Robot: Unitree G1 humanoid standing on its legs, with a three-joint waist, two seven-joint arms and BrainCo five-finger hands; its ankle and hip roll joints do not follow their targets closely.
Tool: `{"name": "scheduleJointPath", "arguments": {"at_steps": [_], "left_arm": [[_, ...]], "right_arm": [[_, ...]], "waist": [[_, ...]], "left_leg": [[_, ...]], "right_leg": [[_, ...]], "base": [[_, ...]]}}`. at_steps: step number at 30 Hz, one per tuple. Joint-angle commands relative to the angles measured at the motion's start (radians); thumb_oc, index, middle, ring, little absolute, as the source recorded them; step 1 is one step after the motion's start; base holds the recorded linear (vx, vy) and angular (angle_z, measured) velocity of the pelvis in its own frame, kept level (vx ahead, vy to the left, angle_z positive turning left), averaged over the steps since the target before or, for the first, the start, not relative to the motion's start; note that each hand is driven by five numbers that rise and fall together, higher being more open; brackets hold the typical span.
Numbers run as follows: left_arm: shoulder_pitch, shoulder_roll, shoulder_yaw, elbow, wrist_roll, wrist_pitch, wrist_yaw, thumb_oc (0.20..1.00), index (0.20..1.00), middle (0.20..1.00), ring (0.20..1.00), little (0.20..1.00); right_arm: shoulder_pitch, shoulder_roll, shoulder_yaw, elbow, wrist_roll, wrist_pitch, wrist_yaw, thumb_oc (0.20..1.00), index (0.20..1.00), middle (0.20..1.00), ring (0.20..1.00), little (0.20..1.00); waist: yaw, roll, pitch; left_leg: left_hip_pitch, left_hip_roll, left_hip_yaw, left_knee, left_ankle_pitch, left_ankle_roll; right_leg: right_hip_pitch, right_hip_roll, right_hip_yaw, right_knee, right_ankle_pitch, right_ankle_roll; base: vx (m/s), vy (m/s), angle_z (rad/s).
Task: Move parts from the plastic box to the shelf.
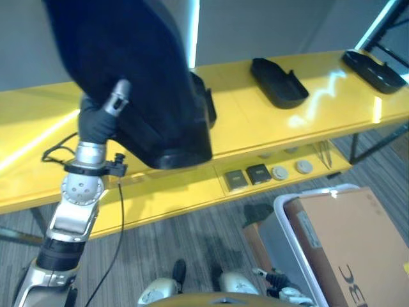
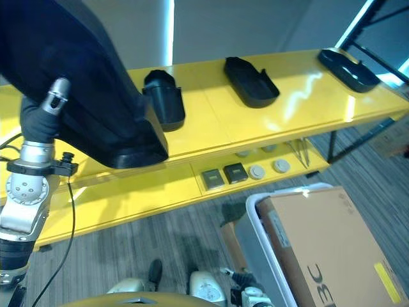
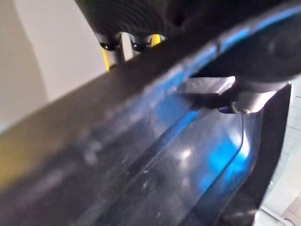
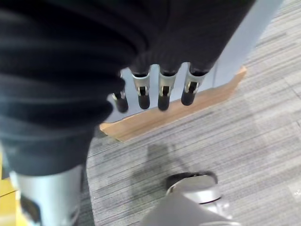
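My left hand (image 1: 96, 120) is raised at the left and shut on a large black plastic part (image 1: 150, 77). In the left wrist view the fingers (image 3: 123, 43) hook over the part's rim and the thumb (image 3: 244, 101) presses its glossy inner side. The part tilts, with its lower end close over the front of the yellow shelf (image 1: 255, 128); I cannot tell if it touches. The white plastic box (image 1: 281, 214) stands on the floor at the lower right. My right hand (image 4: 162, 89) hangs over the carpet, fingers relaxed and holding nothing.
Three smaller black parts lie on the shelf top: one (image 2: 165, 96) behind the held part, one (image 2: 250, 81) in the middle, one (image 2: 345, 68) far right. Small square (image 1: 258, 173) and round pieces (image 1: 304, 167) sit on the lower ledge. A cardboard box (image 1: 351, 249) fills the plastic box.
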Motion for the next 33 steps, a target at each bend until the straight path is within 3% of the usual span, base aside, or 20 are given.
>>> {"name": "scheduleJointPath", "arguments": {"at_steps": [1, 4, 5, 6, 7, 8, 9, 10, 14, 15, 17, 19, 21, 22, 24, 25, 27, 30, 33], "left_arm": [[0.046, -0.015, 0.052, -0.096, -0.052, -0.056, -0.01, 0.2, 0.2, 0.2, 0.2, 0.2], [0.107, -0.04, 0.109, -0.132, -0.13, -0.066, -0.011, 0.2, 0.2, 0.2, 0.2, 0.2], [0.107, -0.041, 0.112, -0.133, -0.131, -0.065, -0.013, 0.2, 0.2, 0.2, 0.2, 0.2], [0.099, -0.051, 0.111, -0.133, -0.134, -0.061, -0.002, 0.2, 0.2, 0.2, 0.2, 0.2], [0.098, -0.052, 0.111, -0.133, -0.134, -0.06, -0.001, 0.2, 0.2, 0.2, 0.2, 0.2], [0.108, -0.053, 0.12, -0.13, -0.136, -0.054, -0.012, 0.2, 0.2, 0.2, 0.2, 0.2], [0.125, -0.046, 0.127, -0.127, -0.143, -0.053, -0.015, 0.2, 0.2, 0.2, 0.2, 0.2], [0.148, -0.026, 0.143, -0.106, -0.132, -0.052, 0.008, 0.2, 0.2, 0.2, 0.2, 0.2], [0.168, 0.009, 0.174, -0.087, -0.104, -0.038, 0.039, 0.2, 0.2, 0.2, 0.2, 0.2], [0.178, 0.015, 0.183, -0.082, -0.099, -0.037, 0.036, 0.2, 0.2, 0.2, 0.2, 0.2], [0.176, 0.015, 0.175, -0.074, -0.103, -0.024, 0.022, 0.2, 0.2, 0.2, 0.2, 0.2], [0.172, 0.054, 0.16, -0.066, -0.076, -0.008, 0.01, 0.2, 0.2, 0.2, 0.2, 0.2], [0.189, 0.093, 0.191, -0.065, -0.086, -0.005, -0.005, 0.2, 0.2, 0.2, 0.2, 0.2], [0.205, 0.113, 0.219, -0.06, -0.087, 0.006, -0.003, 0.2, 0.2, 0.2, 0.2, 0.2], [0.206, 0.131, 0.23, -0.05, -0.079, 0.007, 0.0, 0.2, 0.2, 0.2, 0.2, 0.2], [0.193, 0.148, 0.231, -0.034, -0.083, 0.003, 0.013, 0.2, 0.2, 0.2, 0.2, 0.2], [0.172, 0.131, 0.223, -0.006, -0.102, 0.004, 0.023, 0.2, 0.2, 0.2, 0.2, 0.2], [0.116, 0.141, 0.189, 0.053, -0.09, 0.01, 0.029, 0.2, 0.2, 0.2, 0.2, 0.2], [0.084, 0.152, 0.171, 0.117, -0.15, 0.018, 0.012, 0.2, 0.2, 0.2, 0.2, 0.2]], "right_arm": [[-0.004, 0.03, 0.022, 0.033, 0.049, -0.025, 0.001, 1.0, 1.0, 1.0, 1.0, 1.0], [-0.023, 0.037, 0.077, 0.036, -0.002, -0.014, 0.018, 1.0, 1.0, 1.0, 1.0, 1.0], [-0.024, 0.036, 0.078, 0.037, -0.003, -0.014, 0.019, 1.0, 1.0, 1.0, 1.0, 1.0], [-0.041, 0.005, 0.083, 0.031, -0.037, -0.011, 0.007, 1.0, 1.0, 1.0, 1.0, 1.0], [-0.042, 0.004, 0.082, 0.032, -0.038, -0.011, 0.007, 1.0, 1.0, 1.0, 1.0, 1.0], [-0.048, -0.03, 0.052, 0.043, -0.058, -0.001, -0.015, 1.0, 1.0, 1.0, 1.0, 1.0], [-0.049, -0.039, 0.041, 0.047, -0.062, 0.004, -0.03, 1.0, 1.0, 1.0, 1.0, 1.0], [-0.045, -0.049, 0.022, 0.033, -0.054, -0.002, -0.047, 1.0, 1.0, 1.0, 1.0, 1.0], [-0.033, -0.056, 0.017, 0.006, -0.035, -0.01, -0.045, 1.0, 1.0, 1.0, 1.0, 1.0], [-0.026, -0.055, 0.013, 0.007, -0.029, -0.011, -0.043, 1.0, 1.0, 1.0, 1.0, 1.0], [-0.004, -0.052, 0.002, 0.005, -0.024, -0.008, -0.032, 1.0, 1.0, 1.0, 1.0, 1.0], [0.004, -0.043, 0.0, 0.003, -0.069, 0.007, -0.028, 1.0, 1.0, 1.0, 1.0, 1.0], [0.003, -0.021, 0.002, 0.003, -0.087, 0.018, -0.021, 1.0, 1.0, 1.0, 1.0, 1.0], [0.005, 0.0, 0.018, -0.002, -0.116, 0.025, -0.017, 1.0, 1.0, 1.0, 1.0, 1.0], [0.002, 0.007, 0.029, -0.008, -0.127, 0.018, -0.023, 1.0, 1.0, 1.0, 1.0, 1.0], [0.004, 0.02, 0.052, -0.02, -0.122, 0.009, -0.024, 1.0, 1.0, 1.0, 1.0, 1.0], [0.017, 0.029, 0.069, -0.026, -0.103, 0.002, -0.025, 1.0, 1.0, 1.0, 1.0, 1.0], [0.033, 0.022, 0.085, -0.035, -0.075, -0.008, -0.01, 1.0, 1.0, 1.0, 1.0, 1.0], [0.048, 0.002, 0.115, -0.028, -0.121, 0.0, 0.014, 1.0, 1.0, 1.0, 1.0, 1.0]], "waist": [[-0.011, -0.019, -0.041], [0.032, -0.014, -0.018], [0.027, -0.012, -0.017], [0.042, 0.0, 0.01], [0.039, 0.002, 0.01], [0.042, 0.007, 0.009], [0.049, 0.009, 0.003], [0.059, 0.006, -0.007], [0.061, 0.005, -0.026], [0.069, 0.005, -0.031], [0.06, 0.008, -0.047], [0.063, -0.009, -0.054], [0.071, -0.02, -0.045], [0.08, -0.02, -0.035], [0.079, -0.021, -0.031], [0.056, -0.019, -0.016], [0.028, -0.011, -0.006], [0.005, -0.015, 0.009], [-0.006, -0.007, 0.006]], "left_leg": [[0.013, 0.021, -0.013, 0.022, -0.111, -0.004], [-0.04, -0.008, -0.038, 0.138, -0.14, -0.016], [-0.049, -0.01, -0.041, 0.154, -0.148, -0.016], [-0.107, -0.009, -0.005, 0.214, -0.146, -0.038], [-0.111, -0.01, -0.007, 0.221, -0.149, -0.039], [-0.132, 0.071, 0.074, 0.186, -0.122, -0.061], [-0.133, 0.11, 0.086, 0.156, -0.102, -0.071], [-0.159, 0.195, 0.066, 0.093, -0.037, -0.095], [-0.153, 0.282, 0.024, 0.022, 0.028, -0.132], [-0.127, 0.299, 0.015, 0.029, 0.018, -0.146], [-0.117, 0.286, 0.034, 0.049, -0.011, -0.142], [-0.086, 0.227, 0.067, 0.067, -0.071, -0.108], [-0.076, 0.2, 0.109, 0.089, -0.098, -0.087], [-0.071, 0.192, 0.137, 0.109, -0.117, -0.071], [-0.065, 0.191, 0.139, 0.099, -0.114, -0.068], [-0.056, 0.186, 0.122, 0.064, -0.092, -0.063], [-0.057, 0.184, 0.107, 0.038, -0.075, -0.066], [-0.077, 0.163, 0.088, 0.025, -0.055, -0.065], [-0.096, 0.164, 0.078, 0.004, -0.035, -0.071]], "right_leg": [[0.08, -0.039, -0.07, -0.146, 0.091, 0.026], [0.117, -0.067, -0.101, -0.226, 0.121, 0.028], [0.12, -0.067, -0.105, -0.232, 0.124, 0.029], [0.14, -0.098, -0.149, -0.262, 0.133, 0.028], [0.141, -0.098, -0.152, -0.264, 0.134, 0.028], [0.18, -0.126, -0.213, -0.293, 0.131, 0.039], [0.198, -0.135, -0.233, -0.304, 0.128, 0.041], [0.215, -0.15, -0.247, -0.306, 0.123, 0.051], [0.242, -0.173, -0.24, -0.293, 0.092, 0.063], [0.248, -0.181, -0.229, -0.289, 0.092, 0.065], [0.27, -0.22, -0.242, -0.284, 0.103, 0.091], [0.252, -0.3, -0.239, -0.23, 0.165, 0.133], [0.207, -0.336, -0.25, -0.173, 0.233, 0.139], [0.177, -0.344, -0.291, -0.13, 0.233, 0.14], [0.158, -0.316, -0.281, -0.121, 0.225, 0.135], [0.097, -0.206, -0.212, -0.146, 0.181, 0.117], [0.049, -0.152, -0.149, -0.178, 0.167, 0.097], [0.054, -0.122, -0.095, -0.201, 0.147, 0.066], [0.064, -0.127, -0.119, -0.266, 0.17, 0.063]], "base": [[0.13, -0.213, 1.39], [0.03, -0.117, 0.63], [-0.09, 0.012, 0.2], [-0.06, 0.027, 0.61], [-0.02, 0.074, 0.93], [0.07, 0.073, 1.14], [0.13, 0.194, 1.67], [0.14, 0.182, 1.37], [0.15, 0.264, 0.31], [0.12, 0.32, -0.15], [0.16, 0.423, -0.4], [0.14, 0.535, -0.14], [0.05, 0.447, -0.29], [0.06, 0.332, -0.67], [0.05, 0.169, -0.74], [0.04, 0.095, -0.36], [0.05, 0.085, 0.01], [0.0, -0.017, 0.62], [0.03, -0.065, 0.48]]}}
